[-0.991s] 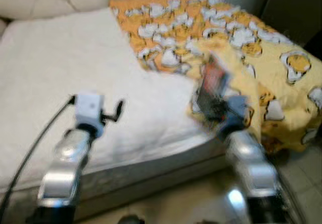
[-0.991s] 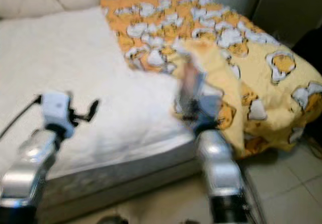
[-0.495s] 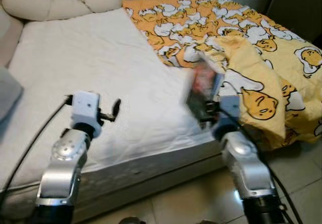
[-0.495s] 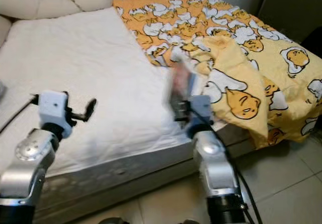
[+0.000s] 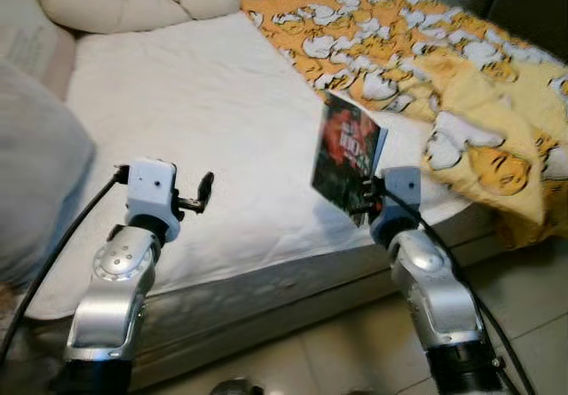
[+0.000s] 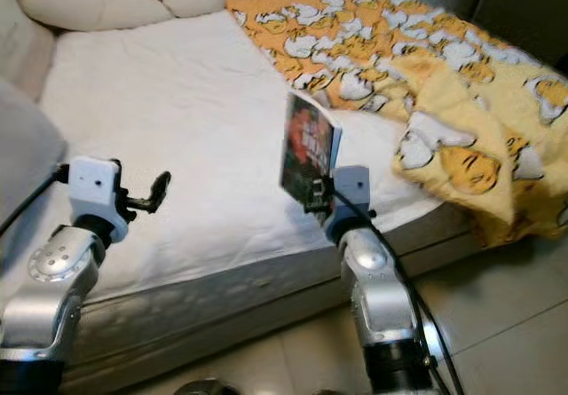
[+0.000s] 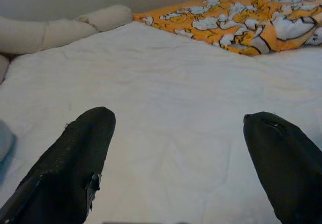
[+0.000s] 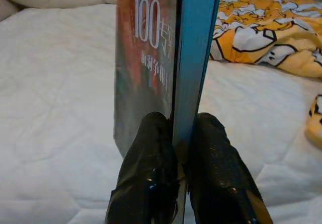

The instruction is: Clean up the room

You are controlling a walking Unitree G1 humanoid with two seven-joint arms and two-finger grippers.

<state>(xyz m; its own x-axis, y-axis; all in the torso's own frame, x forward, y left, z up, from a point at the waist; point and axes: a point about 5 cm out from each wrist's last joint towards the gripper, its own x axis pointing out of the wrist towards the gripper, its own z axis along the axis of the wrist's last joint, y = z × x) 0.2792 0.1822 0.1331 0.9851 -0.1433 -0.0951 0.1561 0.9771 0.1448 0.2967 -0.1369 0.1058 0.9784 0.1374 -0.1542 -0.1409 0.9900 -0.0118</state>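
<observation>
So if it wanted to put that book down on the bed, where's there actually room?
The right gripper holds the book upright above the bed's near edge. The widest bare patch is the white mattress, between the long pillow at the head and the yellow blanket. The blanket's side is crowded with bunched folds. The left gripper hangs open over the white part.

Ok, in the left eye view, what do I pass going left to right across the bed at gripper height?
Grey pillow → left gripper, fingers open → bare white mattress → book held upright in the right gripper → crumpled yellow blanket.
</observation>
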